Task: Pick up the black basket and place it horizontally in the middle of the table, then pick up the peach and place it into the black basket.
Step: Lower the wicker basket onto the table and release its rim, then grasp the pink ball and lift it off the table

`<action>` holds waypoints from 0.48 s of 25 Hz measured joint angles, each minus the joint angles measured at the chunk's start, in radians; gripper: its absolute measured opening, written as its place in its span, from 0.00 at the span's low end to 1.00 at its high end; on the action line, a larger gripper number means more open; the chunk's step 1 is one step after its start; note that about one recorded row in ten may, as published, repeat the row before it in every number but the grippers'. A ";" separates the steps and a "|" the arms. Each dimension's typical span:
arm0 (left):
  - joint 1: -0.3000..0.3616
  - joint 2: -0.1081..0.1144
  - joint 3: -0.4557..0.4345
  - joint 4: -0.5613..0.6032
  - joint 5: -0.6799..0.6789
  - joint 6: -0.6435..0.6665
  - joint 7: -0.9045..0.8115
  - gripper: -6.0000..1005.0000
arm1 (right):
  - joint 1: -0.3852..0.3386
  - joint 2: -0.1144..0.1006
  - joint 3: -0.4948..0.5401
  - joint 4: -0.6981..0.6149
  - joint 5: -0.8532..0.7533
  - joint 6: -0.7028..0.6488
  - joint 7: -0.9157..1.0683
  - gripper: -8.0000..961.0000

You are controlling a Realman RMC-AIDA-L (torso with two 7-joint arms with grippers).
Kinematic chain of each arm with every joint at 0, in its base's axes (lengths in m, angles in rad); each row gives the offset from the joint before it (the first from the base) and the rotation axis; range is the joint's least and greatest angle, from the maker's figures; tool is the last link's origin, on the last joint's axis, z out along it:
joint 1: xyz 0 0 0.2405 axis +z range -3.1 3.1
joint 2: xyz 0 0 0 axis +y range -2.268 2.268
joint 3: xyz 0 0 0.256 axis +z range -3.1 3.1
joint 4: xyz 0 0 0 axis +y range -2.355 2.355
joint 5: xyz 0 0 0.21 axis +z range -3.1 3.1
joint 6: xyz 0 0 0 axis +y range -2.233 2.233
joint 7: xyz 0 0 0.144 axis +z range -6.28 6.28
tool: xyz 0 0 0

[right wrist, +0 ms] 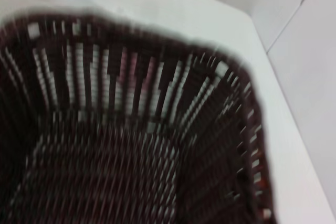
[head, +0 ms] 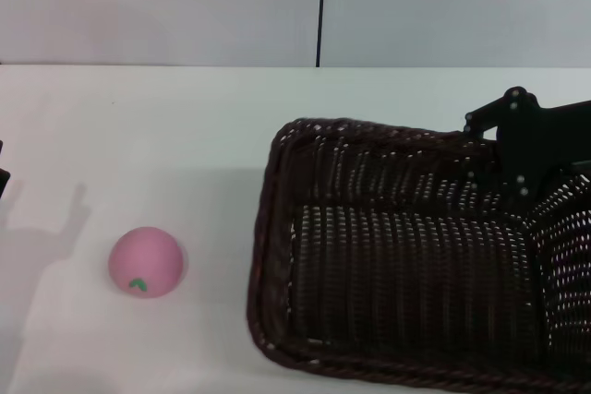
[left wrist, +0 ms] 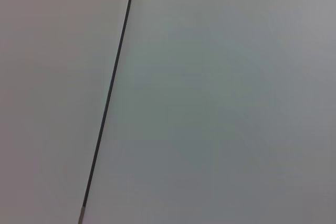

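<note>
The black basket point(head: 406, 274) fills the right half of the head view on the white table point(head: 166, 136), its long side running left to right. My right gripper point(head: 513, 149) is at the basket's far rim near its right end; black on black hides its grip. The right wrist view looks into the basket point(right wrist: 121, 171), with a pink patch showing through its end wall. The peach point(head: 145, 262) sits on the table left of the basket, well apart from it, green leaf mark facing me. Only a dark sliver of my left arm point(head: 3, 177) shows at the left edge.
A grey wall with a dark vertical seam point(head: 322, 6) stands behind the table's far edge. The left wrist view shows only that wall and the seam point(left wrist: 107, 103). The basket's near rim lies close to the table's front edge.
</note>
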 joint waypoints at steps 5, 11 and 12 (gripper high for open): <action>-0.001 0.000 0.005 -0.001 0.000 0.005 0.000 0.80 | -0.021 0.001 -0.001 0.018 0.052 0.002 -0.060 0.40; 0.002 0.004 0.024 0.007 0.000 0.028 -0.013 0.80 | -0.065 0.001 0.051 0.019 0.184 -0.004 -0.080 0.51; 0.001 0.008 0.042 0.018 0.000 0.036 -0.037 0.80 | -0.075 0.001 0.079 0.019 0.222 -0.013 -0.076 0.53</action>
